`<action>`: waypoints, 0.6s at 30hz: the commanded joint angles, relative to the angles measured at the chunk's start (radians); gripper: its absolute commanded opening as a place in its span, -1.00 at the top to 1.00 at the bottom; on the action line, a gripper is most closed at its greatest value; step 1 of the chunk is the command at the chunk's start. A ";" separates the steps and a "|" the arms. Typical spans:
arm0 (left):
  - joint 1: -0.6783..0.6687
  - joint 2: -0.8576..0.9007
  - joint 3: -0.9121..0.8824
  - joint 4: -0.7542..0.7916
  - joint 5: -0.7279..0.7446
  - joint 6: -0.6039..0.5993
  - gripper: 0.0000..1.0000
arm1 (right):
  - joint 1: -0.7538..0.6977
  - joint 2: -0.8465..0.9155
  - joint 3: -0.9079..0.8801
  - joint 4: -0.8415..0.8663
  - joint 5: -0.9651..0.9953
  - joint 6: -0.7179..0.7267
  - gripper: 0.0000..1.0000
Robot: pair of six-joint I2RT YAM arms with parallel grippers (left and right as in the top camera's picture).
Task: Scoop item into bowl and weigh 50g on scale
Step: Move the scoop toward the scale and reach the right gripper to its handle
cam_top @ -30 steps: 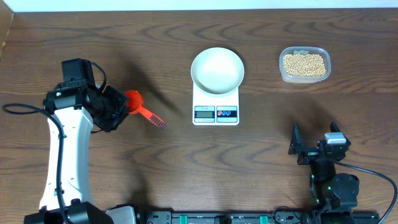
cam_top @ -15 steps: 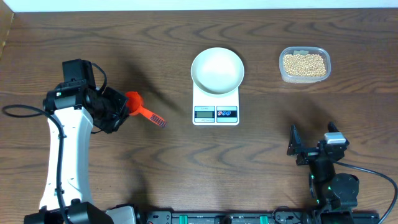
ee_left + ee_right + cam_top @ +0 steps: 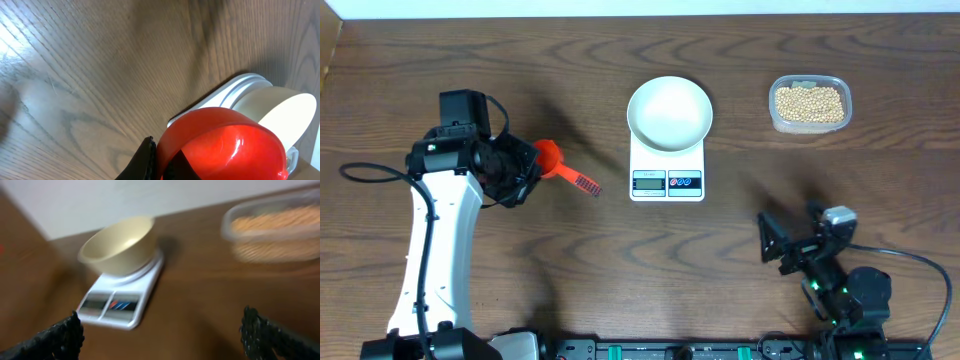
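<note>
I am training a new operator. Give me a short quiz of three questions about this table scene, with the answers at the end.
1. True or false: the bowl has beans in it.
2. Which gripper holds the red scoop? A: left. B: right. C: neither.
3. Fill in the missing word: the bowl stands on the ____.

Key
1. False. The bowl is empty; the beans are in the clear tub.
2. A. The left gripper is shut on the scoop; the right gripper is open and holds nothing.
3. scale
</note>
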 commanded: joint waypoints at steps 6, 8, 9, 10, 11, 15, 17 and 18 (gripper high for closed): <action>-0.014 -0.006 0.004 0.003 -0.006 -0.032 0.86 | -0.003 0.172 0.158 -0.003 -0.158 0.022 -0.99; -0.014 -0.006 0.004 0.003 -0.005 -0.033 0.86 | -0.003 0.220 0.211 -0.003 -0.184 0.014 -0.99; -0.014 -0.006 0.004 0.003 -0.005 -0.037 0.86 | -0.003 0.249 0.240 -0.003 -0.204 0.014 -0.99; -0.014 -0.006 0.004 0.002 -0.006 -0.045 0.86 | -0.003 0.279 0.269 -0.003 -0.219 0.014 -0.98; -0.014 -0.006 0.004 0.002 -0.005 -0.050 0.85 | -0.003 0.300 0.287 -0.003 -0.229 0.014 -0.99; -0.014 -0.006 0.004 0.002 -0.005 -0.055 0.86 | -0.003 0.418 0.385 -0.004 -0.286 0.011 -0.99; -0.014 -0.006 0.004 0.002 -0.005 -0.062 0.86 | -0.003 0.476 0.432 -0.005 -0.325 0.011 -0.98; -0.014 -0.006 0.004 0.002 -0.005 -0.074 0.85 | -0.003 0.502 0.454 -0.008 -0.344 0.011 -0.99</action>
